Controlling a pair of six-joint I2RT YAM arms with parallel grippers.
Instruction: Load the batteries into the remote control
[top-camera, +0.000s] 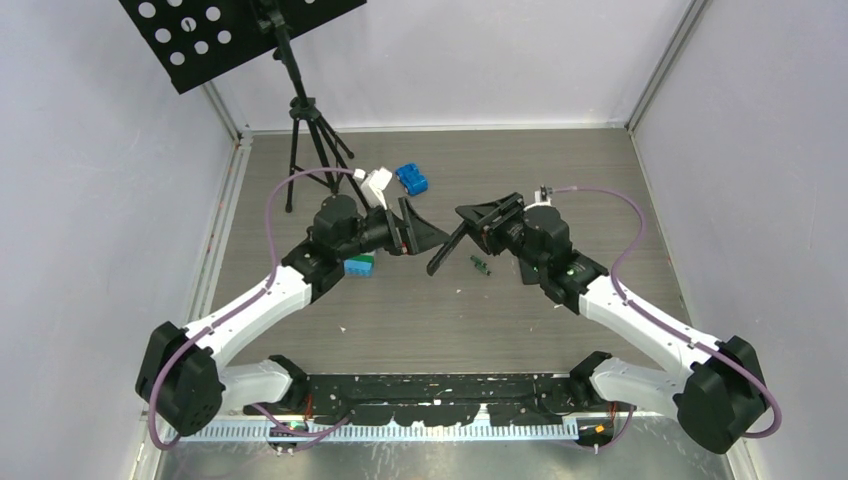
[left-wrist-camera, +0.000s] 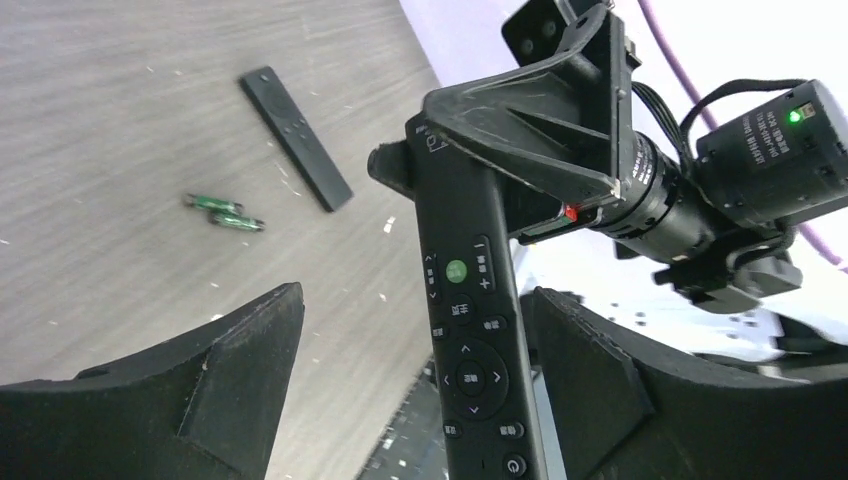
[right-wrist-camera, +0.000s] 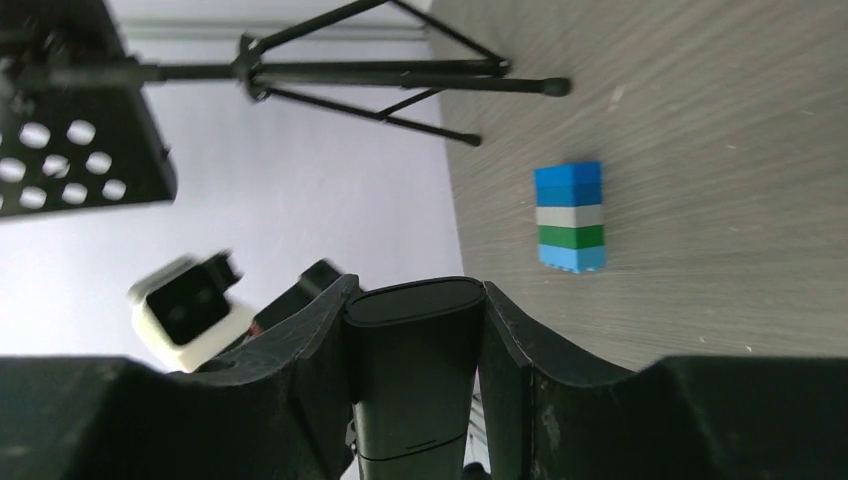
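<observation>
The black remote control (top-camera: 446, 250) hangs tilted above the table. My right gripper (top-camera: 464, 216) is shut on its upper end; in the right wrist view (right-wrist-camera: 417, 290) both fingers press the remote's plain end (right-wrist-camera: 415, 380). In the left wrist view the remote's button side (left-wrist-camera: 470, 340) stands between the spread fingers of my left gripper (left-wrist-camera: 412, 293), close to the right finger (left-wrist-camera: 590, 370) and apart from the left one. My left gripper (top-camera: 432, 238) is open. Two dark green batteries (left-wrist-camera: 225, 212) lie side by side on the table (top-camera: 480, 264), below the remote.
A second black remote control lies on the table near the batteries. A blue-white-green block stack (right-wrist-camera: 571, 217) sits under my left arm (top-camera: 359, 266). A blue toy car and a tripod (top-camera: 305, 140) stand further back.
</observation>
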